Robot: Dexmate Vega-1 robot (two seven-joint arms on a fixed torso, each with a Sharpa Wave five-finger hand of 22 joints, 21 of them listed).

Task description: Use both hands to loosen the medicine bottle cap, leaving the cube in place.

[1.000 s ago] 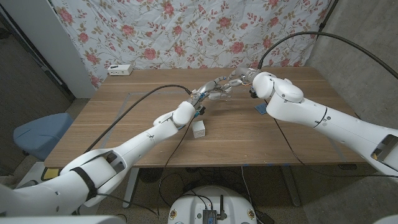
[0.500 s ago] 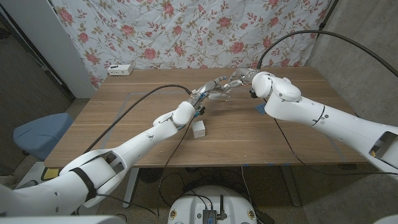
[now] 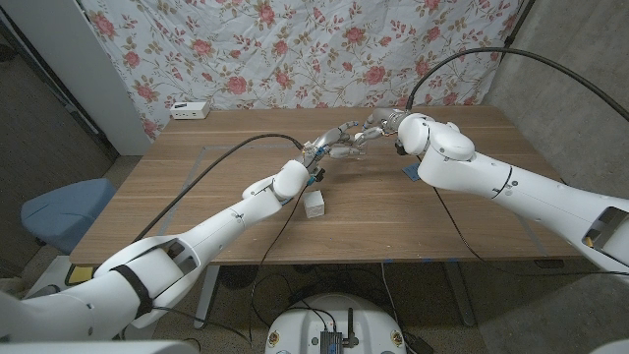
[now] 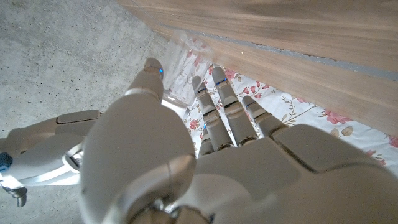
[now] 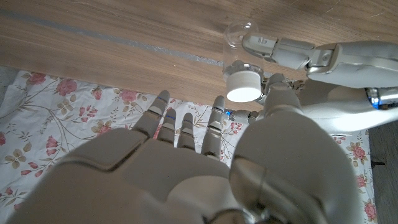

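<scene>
I see both arms stretched to the middle of the counter [image 3: 197, 187], toward its far edge, where the two robot hands meet. The bottle [image 5: 239, 46] is held up there above the wood, a clear one with a white cap [image 5: 244, 87].

My left robot hand [image 3: 329, 149] has the bottle's clear body: in the right wrist view its fingers [image 5: 273, 48] lie along the glass wall, and in the left wrist view the thumb and fingers sit on either side of the bottle [image 4: 183, 74]. So that hand is closed around the bottle.

My right robot hand [image 3: 375, 126] reaches in from the other side. In the right wrist view its thumb comes up just beside the cap and the other fingers [image 5: 186, 127] are spread and extended, apart from each other. The thumb only sits next to the cap and does not pinch it, so this hand is not gripping the bottle.

The cube [image 3: 314, 205], small and white, sits on the counter nearer the front edge, just beside my left forearm and well apart from the bottle. A dark cable [image 3: 226, 162] runs across the counter to the left wrist. A white box [image 3: 190, 109] lies at the far left corner, against the flowered cloth [image 3: 295, 49].
</scene>
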